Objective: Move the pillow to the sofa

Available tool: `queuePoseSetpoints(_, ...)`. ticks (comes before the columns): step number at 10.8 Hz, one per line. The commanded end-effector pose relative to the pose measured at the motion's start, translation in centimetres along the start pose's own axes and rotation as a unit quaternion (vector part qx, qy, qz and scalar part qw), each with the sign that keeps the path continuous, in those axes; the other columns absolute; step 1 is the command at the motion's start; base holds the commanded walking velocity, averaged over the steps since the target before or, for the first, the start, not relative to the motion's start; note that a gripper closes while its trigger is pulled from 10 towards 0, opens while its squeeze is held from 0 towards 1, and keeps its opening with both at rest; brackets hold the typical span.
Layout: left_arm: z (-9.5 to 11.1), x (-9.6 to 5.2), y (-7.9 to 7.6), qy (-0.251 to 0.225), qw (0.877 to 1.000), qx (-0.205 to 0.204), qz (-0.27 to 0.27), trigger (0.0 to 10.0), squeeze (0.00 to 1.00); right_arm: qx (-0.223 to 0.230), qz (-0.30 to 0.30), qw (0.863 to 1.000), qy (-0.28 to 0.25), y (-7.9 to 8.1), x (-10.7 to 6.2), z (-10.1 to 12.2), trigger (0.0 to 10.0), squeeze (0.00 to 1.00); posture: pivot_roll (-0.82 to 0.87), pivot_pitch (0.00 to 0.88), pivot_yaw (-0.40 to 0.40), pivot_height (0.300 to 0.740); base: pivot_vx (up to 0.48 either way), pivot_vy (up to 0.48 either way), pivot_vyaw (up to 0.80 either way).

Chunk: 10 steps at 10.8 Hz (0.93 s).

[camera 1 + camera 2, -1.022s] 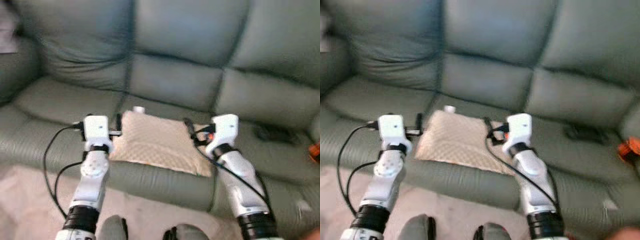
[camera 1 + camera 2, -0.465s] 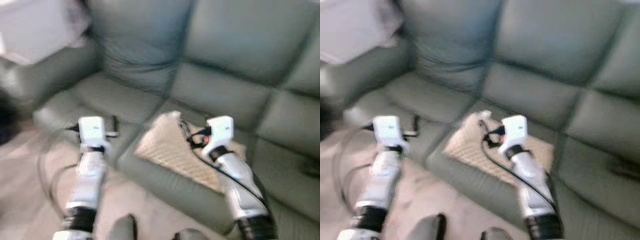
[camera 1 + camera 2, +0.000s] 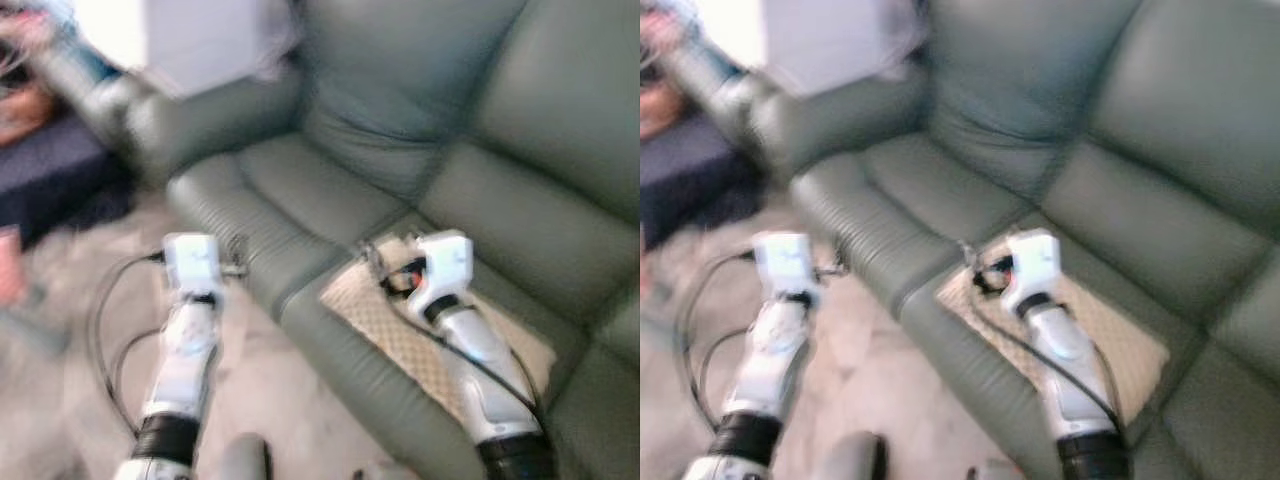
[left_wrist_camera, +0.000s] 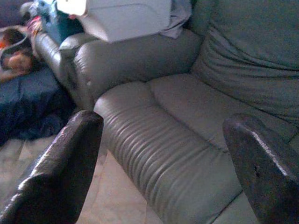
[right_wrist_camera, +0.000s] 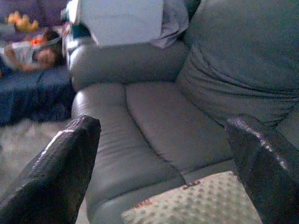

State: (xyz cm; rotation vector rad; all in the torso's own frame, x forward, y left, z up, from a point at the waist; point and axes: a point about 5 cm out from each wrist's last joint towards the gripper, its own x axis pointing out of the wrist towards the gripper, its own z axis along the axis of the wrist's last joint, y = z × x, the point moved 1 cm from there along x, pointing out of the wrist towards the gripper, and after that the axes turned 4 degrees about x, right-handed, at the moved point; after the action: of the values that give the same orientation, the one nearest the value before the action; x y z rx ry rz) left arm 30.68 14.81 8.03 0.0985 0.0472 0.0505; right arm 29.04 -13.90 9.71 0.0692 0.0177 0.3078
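A: Now, where is the pillow (image 3: pixel 440 345) lying?

B: It is lying flat on the seat of the sofa (image 3: pixel 420 130), near the front edge, with the right arm (image 3: pixel 470 360) reaching over it.

A: How is the right gripper (image 5: pixel 163 154) standing?

B: Its two black fingers (image 5: pixel 51 172) are spreading wide and gripping nothing, and they are hovering just above the pillow's corner, pointing toward the seat beyond.

A: And the left gripper (image 4: pixel 163 158)?

B: Its fingers (image 4: pixel 60 168) are also spreading wide and empty, and it is hanging over the floor (image 3: pixel 250 380) just before the seat's front edge, well apart from the pillow.

A: What is showing beyond the sofa?

B: A white box (image 4: pixel 126 16) is resting on the armrest (image 4: pixel 126 53), and something dark blue (image 4: pixel 28 102) is lying beside that armrest, too blurred to identify.
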Motion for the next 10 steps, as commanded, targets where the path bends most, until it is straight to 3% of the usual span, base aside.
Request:
queuePoseSetpoints(1, 0.0, 0.1, 1.11, 0.001, 1.0, 0.009, 0.016, 10.0, 0.0, 0.003, 0.011, 1.0, -0.011, 0.68, 0.43, 0.42, 10.0, 0.0, -0.1, 0.064, -0.041, 0.74, 0.0, 0.0, 0.8)
queuePoseSetpoints(5, -0.1, 0.05, 1.15, 0.004, 1.0, 0.009, 0.015, 10.0, 0.0, 0.006, 0.014, 1.0, -0.012, 0.77, 0.51, 0.46, 10.0, 0.0, -0.1, 0.07, -0.039, 0.74, 0.0, 0.0, 0.8)
queuePoseSetpoints(10, -0.48, 0.07, 1.12, 0.013, 1.0, 0.018, 0.012, 10.0, 0.0, 0.012, 0.003, 1.0, -0.014, 0.43, 0.48, 0.47, 10.0, 0.0, -0.1, 0.074, -0.039, 0.74, 0.0, 0.445, 0.09)
